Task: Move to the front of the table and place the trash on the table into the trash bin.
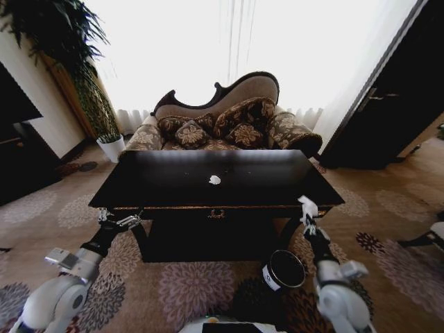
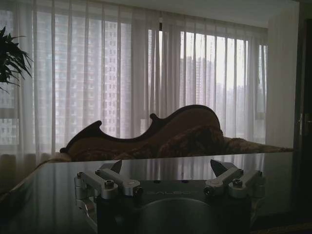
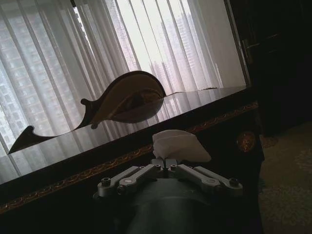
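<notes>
Paper scrap pinched fast in my right gripper, held at the table front edge, not yet above the trash bin at five o'clock for dropping. Another scrap lies mid-table at twelve o'clock. My left gripper waits spread wide and empty at the eight o'clock corner.

The lower part of the trash bin, at the lower right of the head view, is not hidden by the right arm. The white scrap at the middle of the desk is too small for its kind to be told. In the right wrist view the fingertips of the right tool are covered by the white crumpled paper held there (only the linkages are seen). The left tool is cut off by the lower edge of the left wrist view. The sofa beyond is partly hidden by the desk edge.
</notes>
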`<state>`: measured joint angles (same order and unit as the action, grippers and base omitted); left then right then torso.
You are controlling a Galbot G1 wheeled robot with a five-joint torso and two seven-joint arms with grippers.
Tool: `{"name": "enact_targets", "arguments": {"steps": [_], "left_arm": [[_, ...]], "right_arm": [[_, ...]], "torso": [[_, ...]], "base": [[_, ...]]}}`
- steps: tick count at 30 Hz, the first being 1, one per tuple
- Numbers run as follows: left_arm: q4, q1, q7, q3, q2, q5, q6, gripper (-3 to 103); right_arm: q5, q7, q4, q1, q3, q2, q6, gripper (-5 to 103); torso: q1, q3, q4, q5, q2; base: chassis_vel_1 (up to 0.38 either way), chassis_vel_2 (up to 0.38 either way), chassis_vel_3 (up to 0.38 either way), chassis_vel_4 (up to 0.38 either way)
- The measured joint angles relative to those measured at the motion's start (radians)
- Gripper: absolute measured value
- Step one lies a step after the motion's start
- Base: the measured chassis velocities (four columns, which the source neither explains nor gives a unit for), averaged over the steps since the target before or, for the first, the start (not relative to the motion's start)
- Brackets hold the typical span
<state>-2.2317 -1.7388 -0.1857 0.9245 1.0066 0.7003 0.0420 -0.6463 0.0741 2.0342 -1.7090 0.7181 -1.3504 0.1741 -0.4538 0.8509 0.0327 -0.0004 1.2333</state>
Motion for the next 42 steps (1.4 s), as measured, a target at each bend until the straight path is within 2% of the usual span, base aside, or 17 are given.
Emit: {"name": "enact_targets", "arguments": {"steps": [3,9,24,32,39,42], "left_arm": [[0.0,0.0,0.0,0.0,0.0,0.0,0.0,100],[0.0,0.0,0.0,0.0,0.0,0.0,0.0,100],[0.0,0.0,0.0,0.0,0.0,0.0,0.0,100],[0.0,0.0,0.0,0.0,0.0,0.0,0.0,100],[0.0,0.0,0.0,0.0,0.0,0.0,0.0,100],[0.0,0.0,0.0,0.0,0.0,0.0,0.0,100]], "right_arm": [[0.057,-0.003,-0.077,0.002,-0.045,-0.03,0.044,0],[0.087,-0.002,-0.19,0.027,-0.085,-0.038,0.077,0],[0.149,-0.009,-0.656,0.217,-0.184,0.001,0.155,0],[0.122,-0.002,-0.802,0.317,-0.21,0.04,0.135,0],[0.131,0.003,-1.035,0.422,-0.232,0.095,0.131,0],[0.132,0.005,-1.083,0.455,-0.233,0.105,0.131,0]], "torso": [[0.0,0.0,-0.0002,0.0001,0.0],[0.0,0.0,-0.0002,-0.0001,0.0],[0.0,0.0,-0.0003,0.0002,0.0],[0.0,0.0,-0.0003,0.0003,0.0],[0.0,0.0,-0.0001,0.0003,0.0],[0.0,0.0,0.0,0.0002,0.0]], "base": [[0.0,0.0,0.0,0.0],[0.0,0.0,0.0,0.0],[0.0,0.0,0.0,0.0],[0.0,0.0,0.0,0.0],[0.0,0.0,0.0,0.0],[0.0,0.0,0.0,0.0]]}}
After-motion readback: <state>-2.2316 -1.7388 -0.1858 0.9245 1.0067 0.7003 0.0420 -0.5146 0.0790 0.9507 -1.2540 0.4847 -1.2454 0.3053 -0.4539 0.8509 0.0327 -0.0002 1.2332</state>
